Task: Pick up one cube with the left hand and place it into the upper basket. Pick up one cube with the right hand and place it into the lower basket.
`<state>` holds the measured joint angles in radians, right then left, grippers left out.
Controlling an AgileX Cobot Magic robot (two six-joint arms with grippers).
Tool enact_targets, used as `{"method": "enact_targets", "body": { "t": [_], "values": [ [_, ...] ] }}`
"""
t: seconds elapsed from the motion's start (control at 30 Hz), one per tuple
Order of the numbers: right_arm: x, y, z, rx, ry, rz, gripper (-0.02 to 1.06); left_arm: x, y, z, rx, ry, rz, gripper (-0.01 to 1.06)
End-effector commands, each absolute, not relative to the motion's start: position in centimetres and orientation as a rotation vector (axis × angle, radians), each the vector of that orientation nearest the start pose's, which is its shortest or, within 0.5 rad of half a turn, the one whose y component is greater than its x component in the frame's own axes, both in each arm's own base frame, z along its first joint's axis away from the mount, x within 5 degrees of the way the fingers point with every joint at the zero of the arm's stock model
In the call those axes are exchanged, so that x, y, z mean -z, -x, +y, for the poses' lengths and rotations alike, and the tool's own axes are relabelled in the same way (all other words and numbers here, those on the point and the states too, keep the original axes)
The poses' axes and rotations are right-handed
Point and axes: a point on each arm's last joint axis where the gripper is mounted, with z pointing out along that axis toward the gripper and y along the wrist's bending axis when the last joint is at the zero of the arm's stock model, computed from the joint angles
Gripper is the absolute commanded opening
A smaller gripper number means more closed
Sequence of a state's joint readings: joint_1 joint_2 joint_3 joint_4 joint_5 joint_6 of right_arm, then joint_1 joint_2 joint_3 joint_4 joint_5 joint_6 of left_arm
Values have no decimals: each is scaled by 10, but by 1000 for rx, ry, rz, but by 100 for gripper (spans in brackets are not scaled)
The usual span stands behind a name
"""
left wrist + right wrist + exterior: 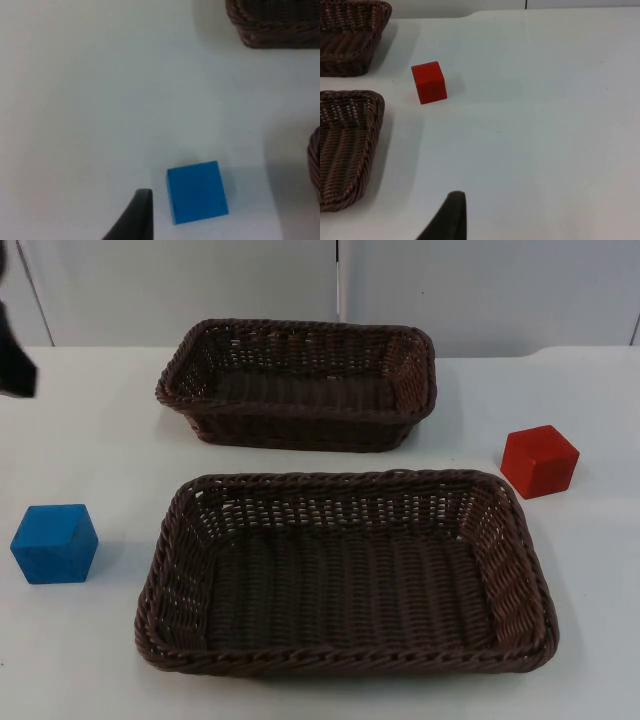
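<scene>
A blue cube [55, 543] sits on the white table, left of the lower basket [345, 660]. In the left wrist view the blue cube [196, 192] lies close beside my left gripper [139, 216], which hangs above the table without touching it. A red cube [539, 461] rests to the right, near the lower basket's far right corner. From the right wrist the red cube [428, 82] is well ahead of my right gripper [451, 215]. The upper basket [300, 425] and the lower basket both hold nothing.
Part of the left arm [12, 352] shows at the table's far left edge. Both dark wicker baskets fill the middle of the table. The grey partition wall [200, 280] closes off the back. Bare white table lies around each cube.
</scene>
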<state>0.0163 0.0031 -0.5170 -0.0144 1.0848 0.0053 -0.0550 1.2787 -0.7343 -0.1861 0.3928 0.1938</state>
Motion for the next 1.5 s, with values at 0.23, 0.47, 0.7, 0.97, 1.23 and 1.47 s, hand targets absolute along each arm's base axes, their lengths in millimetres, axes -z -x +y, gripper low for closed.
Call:
{"method": "enact_targets", "body": {
  "t": [0.23,0.47,0.7,0.97,1.23,1.47],
  "values": [
    [-280,7,-2,10,4,2047,105,-213,-275,-30,106,-141,2450,105],
    [-280,7,-2,10,4,2047,105,-192,-289,-30,103,-87,2456,105],
    [-280,7,-2,10,4,2047,105,-174,-298,-30,88,-74,2468,105],
    [-280,7,-2,10,4,2047,105,-142,-306,-30,73,-65,2527,105],
    [-280,7,-1,8,4,2047,105,-109,-310,-29,56,-64,2595,105],
    [-280,7,-1,8,4,2047,105,-89,-312,-28,42,-62,2623,105]
  ]
}}
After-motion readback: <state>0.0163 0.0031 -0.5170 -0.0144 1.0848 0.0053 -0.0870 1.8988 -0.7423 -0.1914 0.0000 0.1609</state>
